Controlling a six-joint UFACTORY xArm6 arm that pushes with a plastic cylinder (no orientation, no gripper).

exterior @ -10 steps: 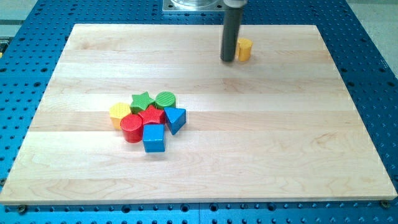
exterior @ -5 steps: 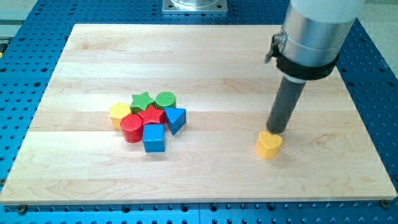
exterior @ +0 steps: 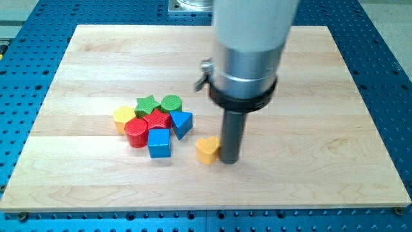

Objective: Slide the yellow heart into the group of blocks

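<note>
The yellow heart (exterior: 206, 149) lies on the wooden board (exterior: 309, 77), below the board's middle. My tip (exterior: 229, 160) stands right against the heart's right side. To the heart's left is the group of blocks: a blue square block (exterior: 159, 142), a blue triangle (exterior: 181, 122), a red cylinder (exterior: 136, 132), a red star, a green star (exterior: 147, 104), a green cylinder (exterior: 171, 103) and a yellow block (exterior: 123, 116). A small gap separates the heart from the blue square block.
The arm's wide grey body (exterior: 248, 45) hangs over the board's upper middle and hides part of it. Blue perforated table (exterior: 386, 58) surrounds the board on all sides.
The yellow heart has slid from the board's lower right towards the view's left, close to the group. My tip moved left with it, now on the heart's right side.
</note>
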